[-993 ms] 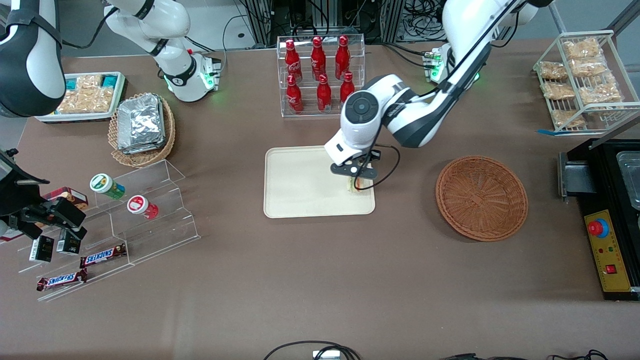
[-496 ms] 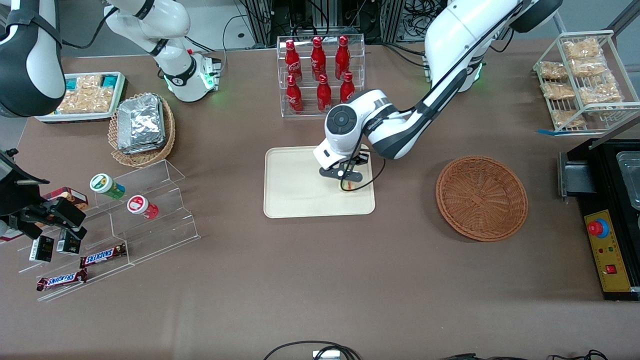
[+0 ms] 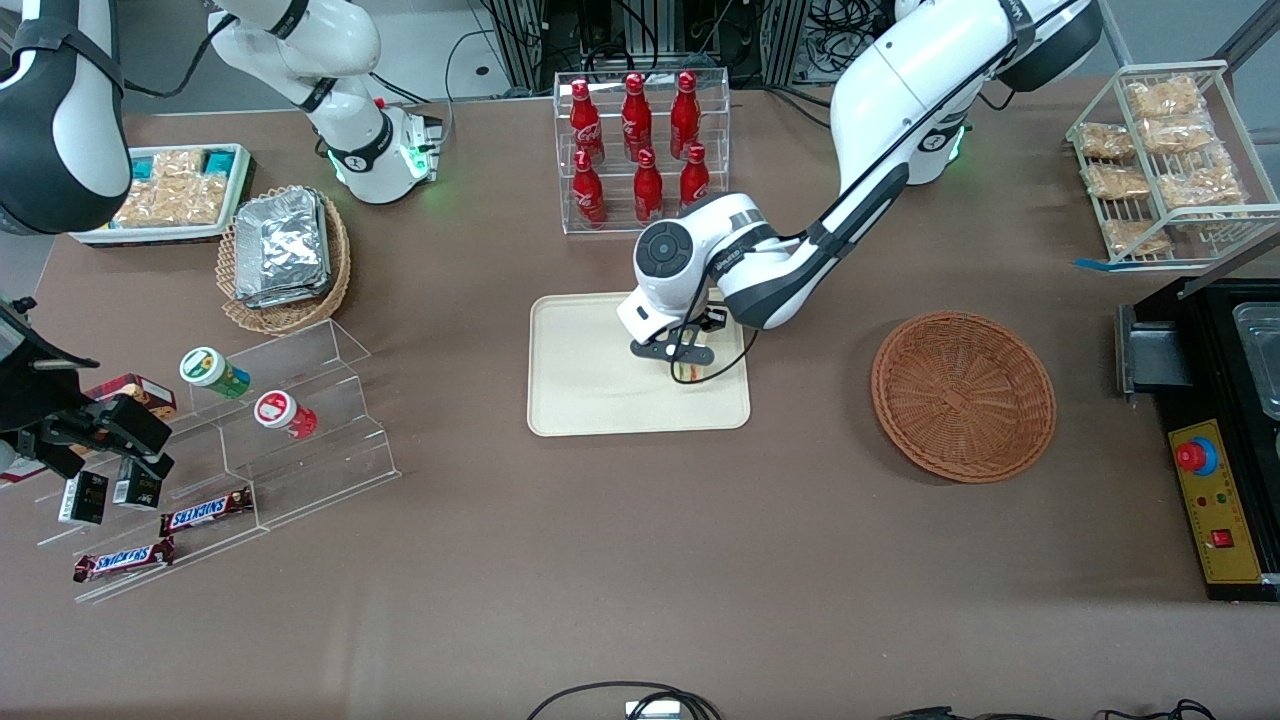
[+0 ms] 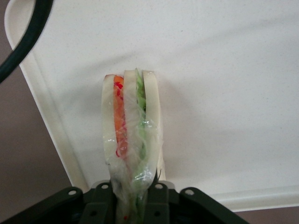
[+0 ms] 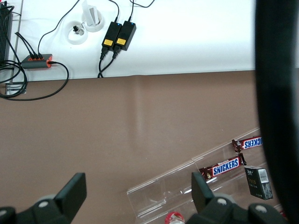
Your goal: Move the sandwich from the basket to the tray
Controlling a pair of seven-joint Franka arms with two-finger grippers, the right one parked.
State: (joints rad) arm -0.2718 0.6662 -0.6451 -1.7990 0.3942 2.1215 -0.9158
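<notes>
Front view: the pincer (image 3: 687, 362) has moved since a second ago, away from the tray's (image 3: 585, 395) edge on the basket side and farther in over the tray, toward the parked arm's end; half a second ago it was already over the tray, and it has crept a little farther the same way; the arm's white wrist housing has shifted with it, toward the parked arm's end; the sandwich (image 3: 688, 372) has travelled along, clamped between the fingers, low over the cream surface, though whether it touches the tray cannot be told; the basket (image 3: 963, 395) sits well apart from the pincer toward the working arm's end, unchanged; in the left wrist view the sandwich (image 4: 131, 140) stands on edge, wrapped in clear film, its orange, red and green layers showing between white slices, with the tray's rim (image 4: 51, 126) just beside it; readable writing: two bars (image 3: 205, 511) marked SNICKERS on the clear stand, well off toward the parked arm's end and nearer the front camera than the pincer; the same word shows in the right wrist view (image 5: 226, 166).
</notes>
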